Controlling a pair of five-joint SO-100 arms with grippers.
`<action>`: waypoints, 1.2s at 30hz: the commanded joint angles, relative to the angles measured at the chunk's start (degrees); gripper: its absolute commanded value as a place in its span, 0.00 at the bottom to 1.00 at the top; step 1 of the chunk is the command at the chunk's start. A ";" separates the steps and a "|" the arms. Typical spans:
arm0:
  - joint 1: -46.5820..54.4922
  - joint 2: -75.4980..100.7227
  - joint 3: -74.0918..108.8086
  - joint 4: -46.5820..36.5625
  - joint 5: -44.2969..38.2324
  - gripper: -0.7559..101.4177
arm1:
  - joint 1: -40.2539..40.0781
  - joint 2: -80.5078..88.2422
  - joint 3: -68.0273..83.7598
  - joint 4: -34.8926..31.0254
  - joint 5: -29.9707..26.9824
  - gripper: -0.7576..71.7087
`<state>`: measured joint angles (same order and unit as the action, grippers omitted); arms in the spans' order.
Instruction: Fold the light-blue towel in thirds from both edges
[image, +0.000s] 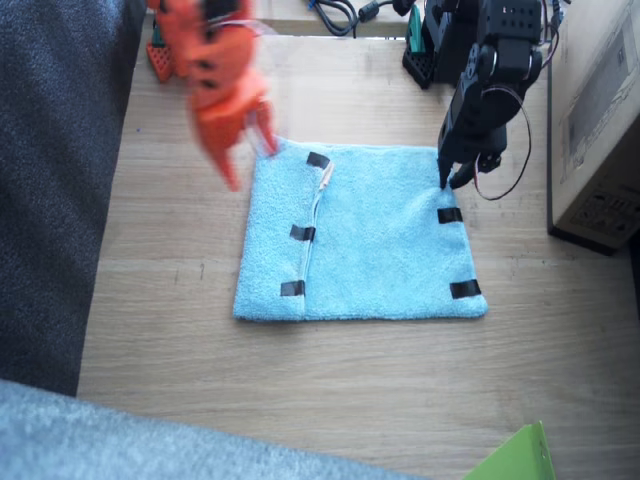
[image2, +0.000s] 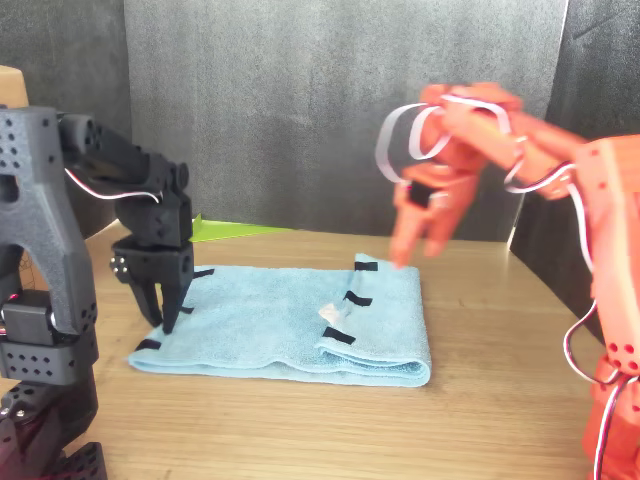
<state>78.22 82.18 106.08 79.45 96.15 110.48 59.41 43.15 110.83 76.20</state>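
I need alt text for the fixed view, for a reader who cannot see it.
A light-blue towel lies on a wooden table, one short edge already folded over onto it. The black left gripper points down at the unfolded edge's far corner, and the orange right gripper, blurred, hangs above the folded side.

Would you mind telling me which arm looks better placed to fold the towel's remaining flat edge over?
Probably the left arm. Its gripper points down at the unfolded edge of the light-blue towel. The right gripper is lifted beside the edge already folded over.
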 joint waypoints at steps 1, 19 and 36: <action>-1.05 4.39 -2.20 3.08 0.18 0.01 | -2.37 5.98 4.13 -1.49 0.62 0.48; -8.96 7.47 -18.37 17.05 3.60 0.01 | -12.66 17.05 32.52 -15.56 0.00 0.49; -24.96 -13.97 -49.66 29.27 3.87 0.01 | -18.98 23.82 43.33 -18.46 -2.72 0.51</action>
<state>54.67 69.35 60.91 106.79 99.76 92.11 79.10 85.61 92.29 73.65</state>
